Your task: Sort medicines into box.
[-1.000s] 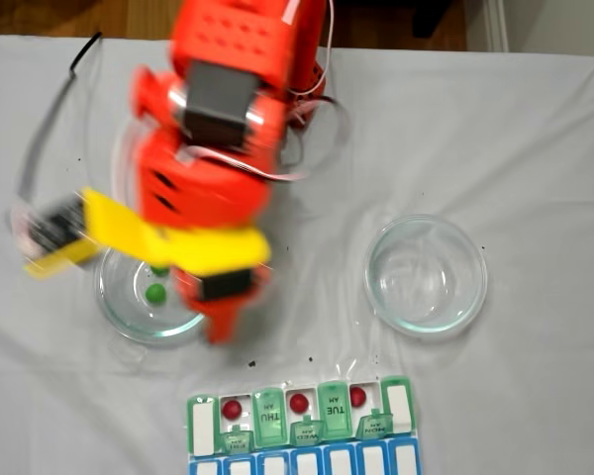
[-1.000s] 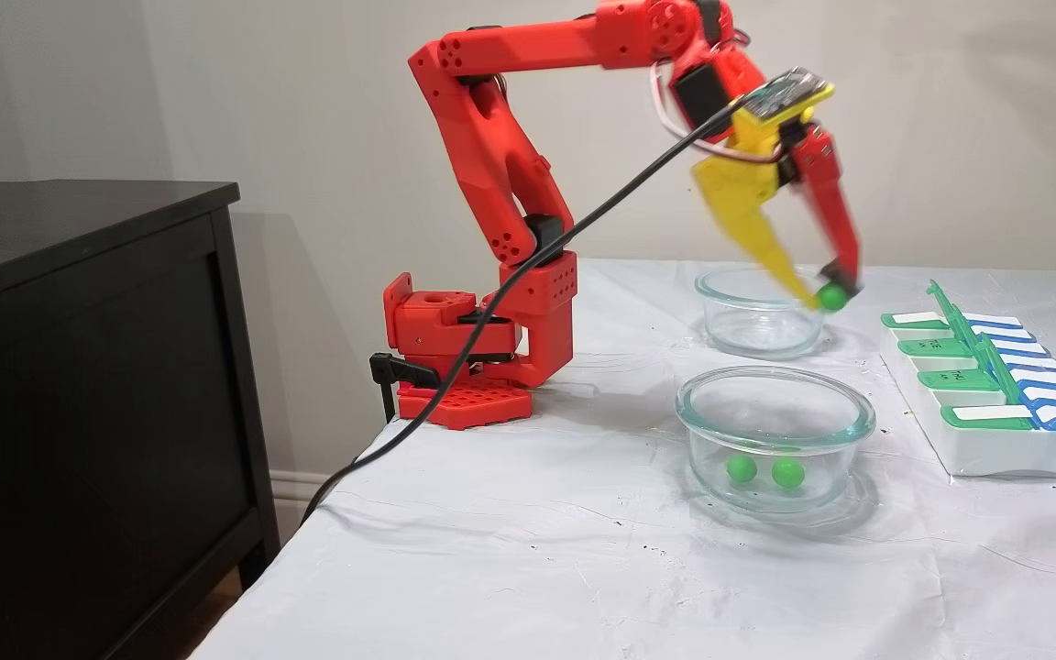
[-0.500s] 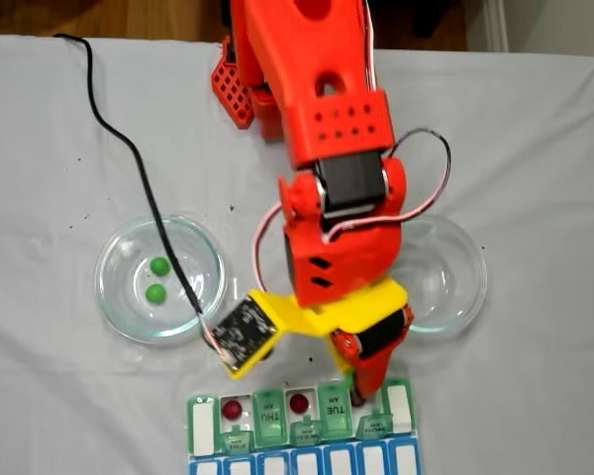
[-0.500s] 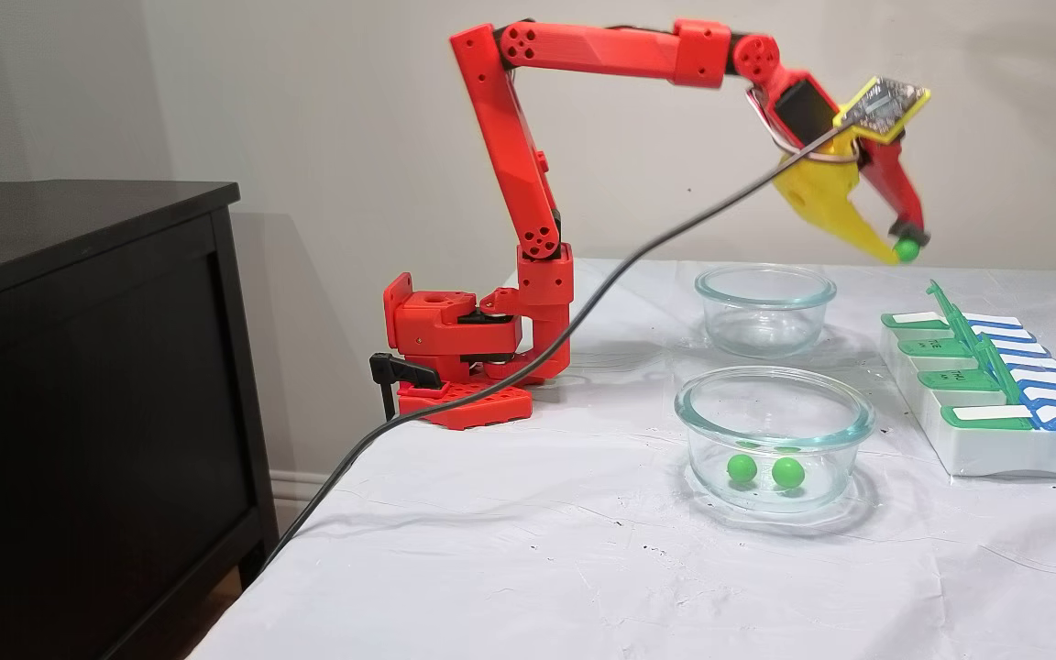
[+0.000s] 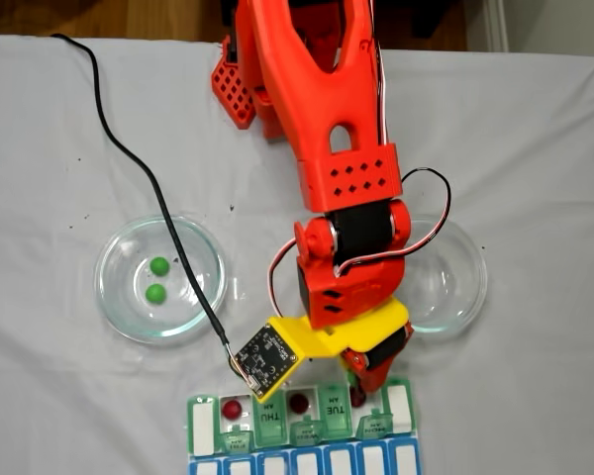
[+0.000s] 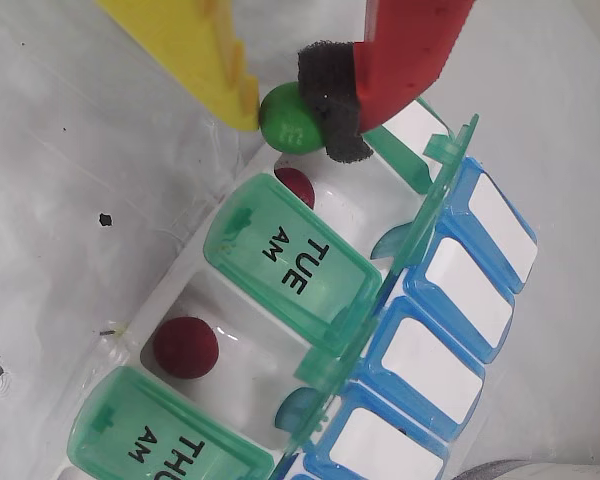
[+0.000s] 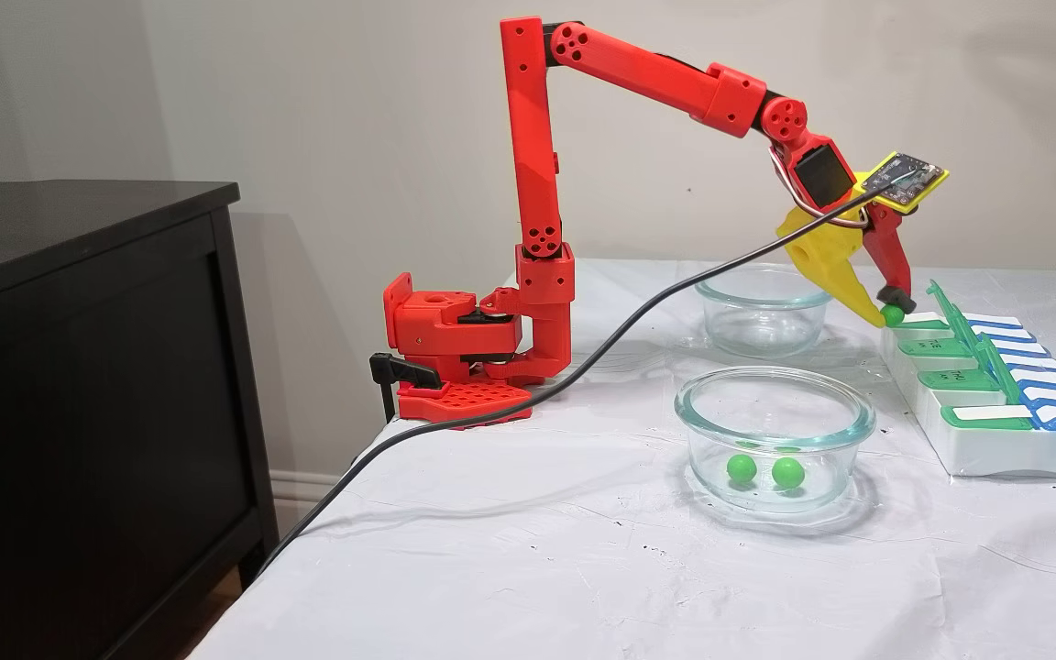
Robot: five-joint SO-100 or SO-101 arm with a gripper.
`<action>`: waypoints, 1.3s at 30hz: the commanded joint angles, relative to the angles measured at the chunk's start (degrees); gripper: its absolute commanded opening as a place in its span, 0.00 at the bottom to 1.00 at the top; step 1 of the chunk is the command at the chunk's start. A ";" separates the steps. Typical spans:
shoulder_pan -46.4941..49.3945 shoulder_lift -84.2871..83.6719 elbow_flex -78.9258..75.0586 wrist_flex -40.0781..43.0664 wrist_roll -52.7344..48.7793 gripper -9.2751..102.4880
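Green ball [image 6: 288,118] between gripper [image 6: 292,112] fingertips.

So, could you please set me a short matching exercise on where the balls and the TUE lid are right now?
Things:
1. held green ball
2. two green balls
3. red ball
4. TUE lid

States:
a. shut
b. in an open box compartment
c. in the gripper
d. in a glass dish

Pairs: 1-c, 2-d, 3-b, 4-a
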 commanded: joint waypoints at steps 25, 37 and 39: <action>-1.41 -5.10 -5.10 -11.25 0.62 0.34; 4.48 4.48 -21.62 21.27 3.69 0.08; 7.12 4.83 -27.69 31.82 0.97 0.08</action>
